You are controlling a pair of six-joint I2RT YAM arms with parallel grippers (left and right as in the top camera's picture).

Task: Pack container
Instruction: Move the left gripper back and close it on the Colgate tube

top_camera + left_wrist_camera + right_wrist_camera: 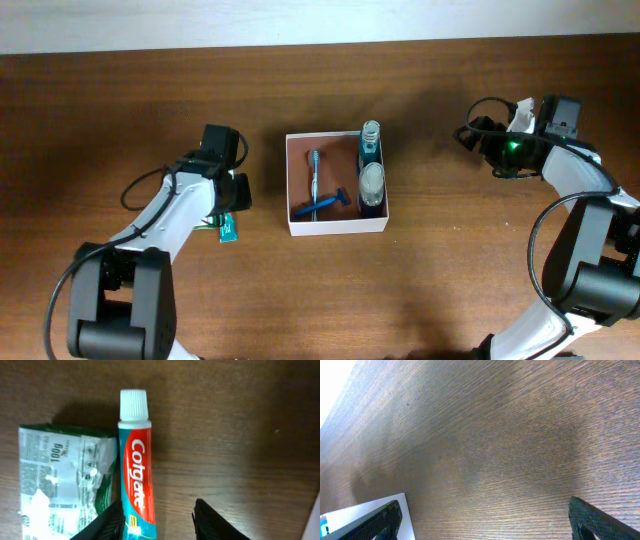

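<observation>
Pickup of the toothpaste tube point(136, 460) is seemingly being prepared: the left gripper point(157, 527) is being held with jaws apart around the tube's tail, just beside a green sachet point(65, 480), while the right gripper point(485, 520) is being held wide apart over the table point(520, 435). The container point(298, 160) is lying mid-table between the arms; next, the jaws need closing on the tube alone.

Left end effector point(157, 521) pointing down, jaws partly parted; right end effector point(485, 517) jaws spread wide, arm folded
</observation>
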